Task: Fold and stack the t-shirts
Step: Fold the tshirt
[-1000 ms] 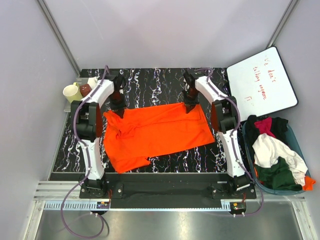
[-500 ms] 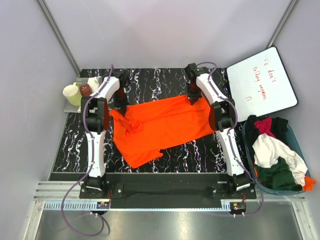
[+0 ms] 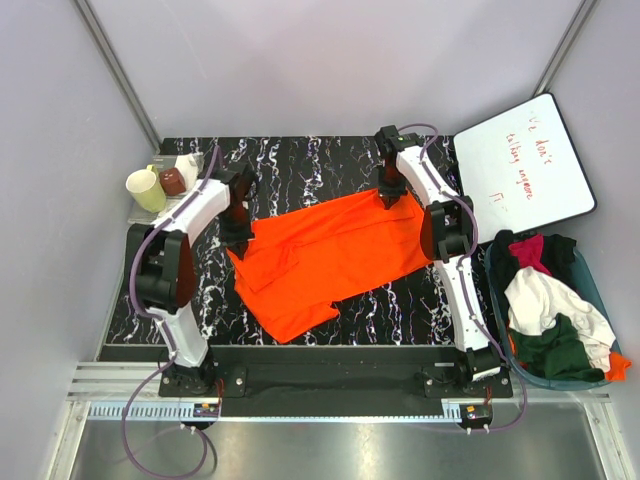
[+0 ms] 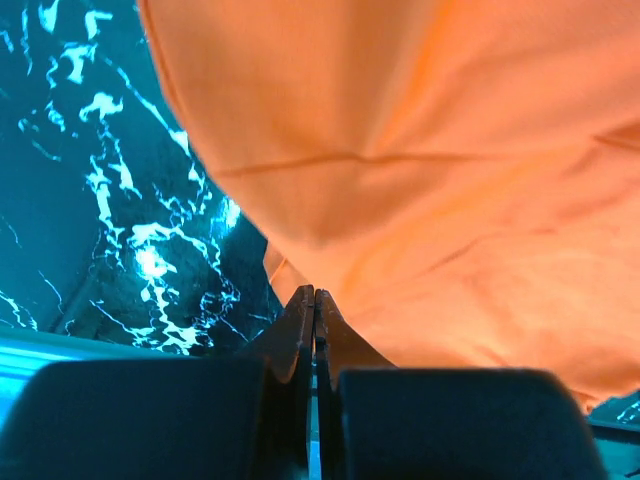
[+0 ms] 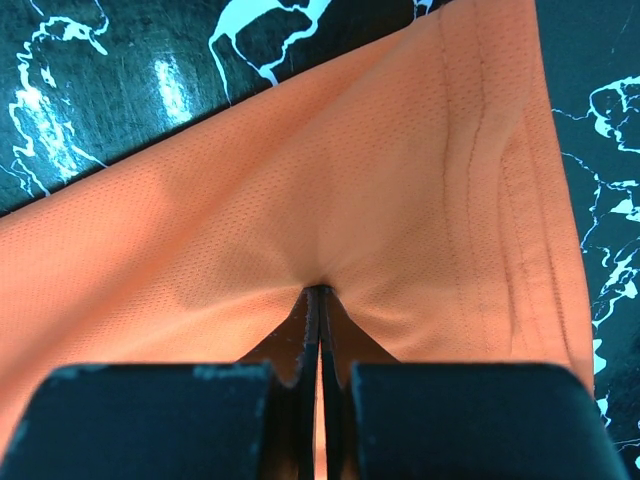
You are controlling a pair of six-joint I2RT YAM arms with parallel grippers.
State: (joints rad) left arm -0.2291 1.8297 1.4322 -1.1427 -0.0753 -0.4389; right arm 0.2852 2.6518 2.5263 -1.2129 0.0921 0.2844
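Observation:
The bright orange t-shirt (image 3: 335, 255) lies slanted across the black marbled table (image 3: 310, 165). My left gripper (image 3: 238, 238) is shut on its left edge; in the left wrist view the closed tips (image 4: 315, 292) meet the orange t-shirt (image 4: 450, 180), which hangs over them. My right gripper (image 3: 388, 197) is shut on the far right corner, and the orange t-shirt (image 5: 330, 180) puckers at the pinched tips (image 5: 320, 290) beside a stitched hem. White (image 3: 545, 298), dark green (image 3: 550, 350), magenta-red (image 3: 528, 250) and black (image 3: 500, 258) t-shirts sit heaped in a basket at the right.
The blue basket (image 3: 597, 283) stands off the table's right side. A white board (image 3: 525, 165) with red handwriting leans at the back right. A yellow cup (image 3: 147, 188), a brown cup (image 3: 172, 180) and a white cup (image 3: 187, 163) sit at the back left.
The right gripper has dragged the orange shirt right and away; its near left lobe slid toward the centre. The right gripper moved farther back, and the left arm's elbow swung out left.

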